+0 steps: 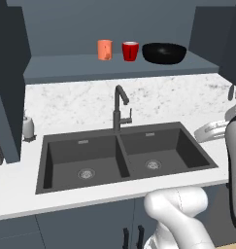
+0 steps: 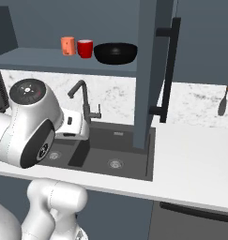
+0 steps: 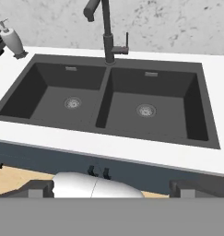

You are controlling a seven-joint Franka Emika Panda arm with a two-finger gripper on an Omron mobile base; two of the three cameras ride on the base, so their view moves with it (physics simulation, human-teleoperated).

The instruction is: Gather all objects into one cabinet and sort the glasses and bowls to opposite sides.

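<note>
Cabinet [image 1: 114,65], dark slate-blue, stands above the counter [image 1: 90,99] with its shelf open to view. Nearer to me, the double black sink [image 3: 109,99] holds nothing in either basin; its tall faucet [image 3: 106,30] rises behind the divider. My claw [image 3: 111,186] hangs over the sink, fingers wide apart, gripping nothing. On the shelf stand an orange tumbler [image 1: 105,49], a red cup [image 1: 130,51] and a glossy black bowl [image 1: 164,53], side by side.

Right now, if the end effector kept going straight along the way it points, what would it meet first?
Probably the double sink: the open end effector looks down toward its centre divider below the faucet. Depth is unclear.
</note>
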